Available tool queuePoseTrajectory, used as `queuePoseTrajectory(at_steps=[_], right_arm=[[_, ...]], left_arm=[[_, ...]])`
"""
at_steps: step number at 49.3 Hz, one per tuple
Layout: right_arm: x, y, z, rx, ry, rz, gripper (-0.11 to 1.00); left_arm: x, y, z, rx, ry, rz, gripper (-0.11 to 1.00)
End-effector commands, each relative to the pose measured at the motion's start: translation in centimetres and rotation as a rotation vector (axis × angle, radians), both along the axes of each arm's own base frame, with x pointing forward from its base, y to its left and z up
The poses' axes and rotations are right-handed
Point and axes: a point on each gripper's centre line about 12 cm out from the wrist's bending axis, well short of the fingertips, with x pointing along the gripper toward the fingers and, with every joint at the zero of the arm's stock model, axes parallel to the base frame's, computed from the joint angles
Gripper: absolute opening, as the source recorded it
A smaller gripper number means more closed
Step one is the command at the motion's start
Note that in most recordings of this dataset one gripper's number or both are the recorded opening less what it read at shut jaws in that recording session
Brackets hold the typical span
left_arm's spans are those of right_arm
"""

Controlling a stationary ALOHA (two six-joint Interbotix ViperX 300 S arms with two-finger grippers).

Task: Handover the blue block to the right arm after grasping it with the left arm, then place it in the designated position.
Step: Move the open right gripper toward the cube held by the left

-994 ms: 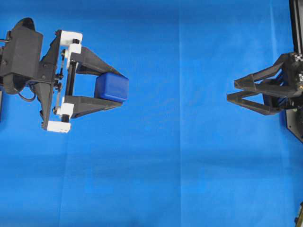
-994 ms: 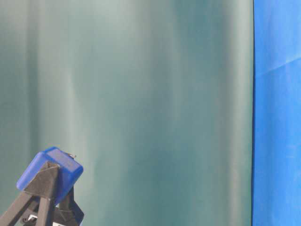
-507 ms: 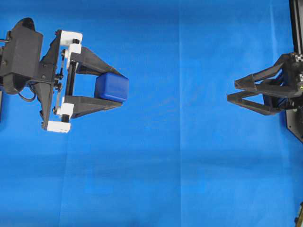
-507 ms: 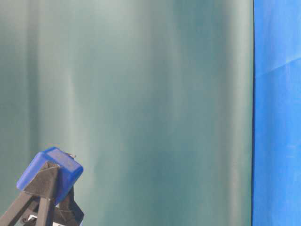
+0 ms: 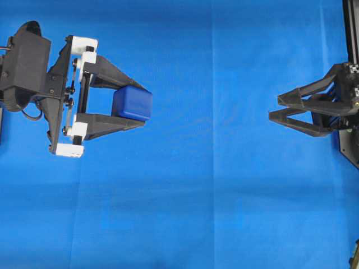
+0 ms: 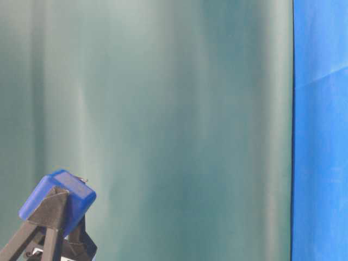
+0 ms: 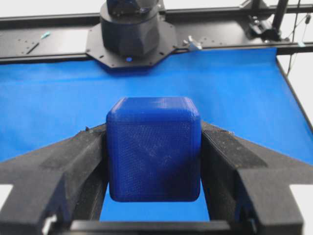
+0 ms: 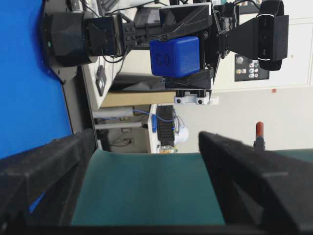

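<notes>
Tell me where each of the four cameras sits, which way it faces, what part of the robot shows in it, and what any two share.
Overhead: above, looking down on the blue cloth; left pincer grips the block, right pincer open.
Table-level: low, facing a green backdrop; left fingers and block.
Left wrist: behind its fingers, facing the right arm's base.
Right wrist: rolled sideways, facing the left pincer across the gap.
All four show the block.

gap: bare blue cloth [image 5: 213, 112] between both grippers | obstacles: seemingly only blue block [image 5: 132, 103]
</notes>
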Motion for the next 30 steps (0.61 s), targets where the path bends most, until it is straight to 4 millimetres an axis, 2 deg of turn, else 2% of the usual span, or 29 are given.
queuePoseTrajectory(at_steps=[1,15,23,30], right_arm=[[0.2,0.0,1.1,0.004,-0.029,0.003,0.94],[0.6,0.1,1.2,0.004,-0.023,0.005,0.94],[2.0,0.1,1.6,0.001,-0.008,0.006,0.94],[4.1,0.1,2.2,-0.002,0.009,0.007,0.94]], left_arm=[[-0.7,0.1,1.8,-0.005,-0.057,0.003,0.46],[-0.7,0.1,1.7,-0.005,-0.052,0.002,0.46],[-0.7,0.1,1.7,-0.005,-0.053,0.002,0.46],[-0.7,0.1,1.7,-0.006,-0.05,0.002,0.46]])
